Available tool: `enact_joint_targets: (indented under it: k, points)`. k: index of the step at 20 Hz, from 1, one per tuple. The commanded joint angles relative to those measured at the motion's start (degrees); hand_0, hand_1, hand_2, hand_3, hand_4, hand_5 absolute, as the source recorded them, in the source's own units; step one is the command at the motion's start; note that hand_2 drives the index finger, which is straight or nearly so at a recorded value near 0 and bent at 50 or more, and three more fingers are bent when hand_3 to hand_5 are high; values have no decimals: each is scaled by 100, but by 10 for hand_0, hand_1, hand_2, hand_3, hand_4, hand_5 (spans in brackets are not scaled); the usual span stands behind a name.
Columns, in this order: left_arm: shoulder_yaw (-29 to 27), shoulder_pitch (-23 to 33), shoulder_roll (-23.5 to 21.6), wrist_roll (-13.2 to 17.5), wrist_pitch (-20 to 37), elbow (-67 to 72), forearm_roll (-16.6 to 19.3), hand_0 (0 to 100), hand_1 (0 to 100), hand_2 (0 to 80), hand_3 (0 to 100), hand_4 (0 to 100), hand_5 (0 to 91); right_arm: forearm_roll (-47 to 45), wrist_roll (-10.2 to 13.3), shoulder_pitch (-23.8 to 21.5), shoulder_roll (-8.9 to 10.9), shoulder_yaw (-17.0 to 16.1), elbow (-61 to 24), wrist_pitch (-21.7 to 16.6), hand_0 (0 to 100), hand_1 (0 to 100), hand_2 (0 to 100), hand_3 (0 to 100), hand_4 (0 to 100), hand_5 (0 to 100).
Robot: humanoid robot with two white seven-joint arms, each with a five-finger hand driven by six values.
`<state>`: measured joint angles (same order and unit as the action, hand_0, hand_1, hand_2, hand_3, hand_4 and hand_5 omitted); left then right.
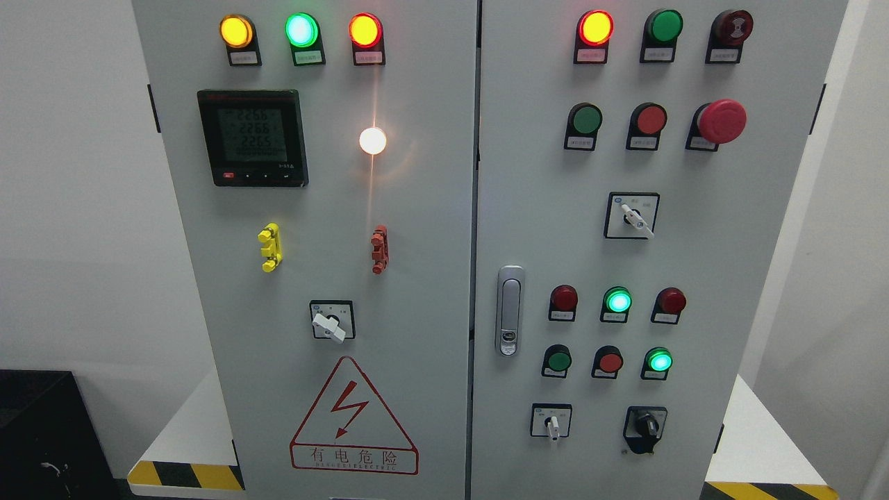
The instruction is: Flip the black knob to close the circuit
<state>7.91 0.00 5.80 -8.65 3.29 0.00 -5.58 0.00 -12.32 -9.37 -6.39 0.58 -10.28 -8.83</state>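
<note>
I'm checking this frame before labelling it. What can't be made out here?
- Both robot hands: outside the head view.
- Black knob, lower right door: its position markings are too small to read.
- Button labels, e.g. under the red mushroom button: print too small.
- Meter digits: too blurred to read with certainty.
- Cabinet base: cut off by the bottom edge.

Left door top row: amber lamp (236, 30), green lamp (301, 30) and orange-red lamp (364, 30), all lit.
Digital meter (252, 137): black frame, three rows of digits, below the amber lamp.
White lamp (372, 140): glowing, right of the meter.
Yellow clip (269, 247) and red clip (378, 249): side by side, mid-door.
White selector switch (329, 321): above the warning triangle (352, 417).
Door latch (509, 310): silver, on the right door's left edge.
Emergency stop button (721, 121): red mushroom head, upper right.
Hazard striping (184, 475): yellow and black, along the base.
</note>
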Motion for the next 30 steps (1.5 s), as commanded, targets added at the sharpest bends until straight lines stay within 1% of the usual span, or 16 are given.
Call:
enact_joint_targets:
  k: [1,3,5,7,8,10,11,12,14,15,19,21,23,27,28,30]
  points:
    - [0,132,0,4,-4,-176,4,120,556,0,0,0,0,-97,71,5,-21,127,-139,4,0,221,0,0,0,0]
    - [0,132,0,4,-4,-176,-4,120,556,0,0,0,0,-62,124,-21,14,153,-552,39,0,219,0,0,0,0]
    - [0,132,0,4,-4,-176,5,120,556,0,0,0,0,349,290,-21,119,153,-799,65,0,216,0,0,0,0]
    - [0,123,0,4,-4,-176,-4,120,556,0,0,0,0,824,484,-21,138,118,-1106,74,0,214,0,0,0,0]
    - [0,131,0,4,-4,-176,-4,120,556,0,0,0,0,1018,519,-39,146,109,-1291,161,0,210,0,4,0,0]
    - [0,132,0,4,-4,-176,-4,120,556,0,0,0,0,1326,520,-65,146,92,-1721,398,0,202,0,61,58,0]
    - [0,132,0,4,-4,-176,-4,120,556,0,0,0,0,1466,520,-91,138,92,-1923,460,0,197,38,124,120,0]
    - [0,132,0,4,-4,-176,-4,120,556,0,0,0,0,1625,528,-118,129,92,-2091,496,0,188,64,155,160,0]
    - [0,123,0,4,-4,-167,-4,120,556,0,0,0,0,1993,633,-118,120,65,-2337,531,0,184,99,203,210,0]
    - [0,131,0,4,-4,-167,-4,120,556,0,0,0,0,2161,695,-118,120,39,-2443,531,0,181,130,254,247,4]
    - [0,132,0,4,-4,-176,-4,120,556,0,0,0,0,2793,871,-100,111,30,-3049,627,0,174,202,384,342,239]
    - [0,132,0,4,-4,-167,-4,120,556,0,0,0,0,3066,915,-74,111,30,-3356,707,0,172,246,446,391,272]
    - [0,132,0,4,-4,-176,5,120,556,0,0,0,0,3199,1116,-4,111,30,-3611,838,0,157,285,496,433,310]
    - [0,132,0,4,-4,-167,4,120,556,0,0,0,0,3926,1477,111,120,30,-4069,892,0,43,434,592,516,410]
    - [0,132,0,4,-4,-176,-4,120,556,0,0,0,0,4138,1556,111,120,30,-4209,883,0,39,445,598,524,418]
    - [0,123,0,4,-4,-176,-4,120,556,0,0,0,0,4420,1636,102,111,30,-4508,883,0,21,497,640,559,478]
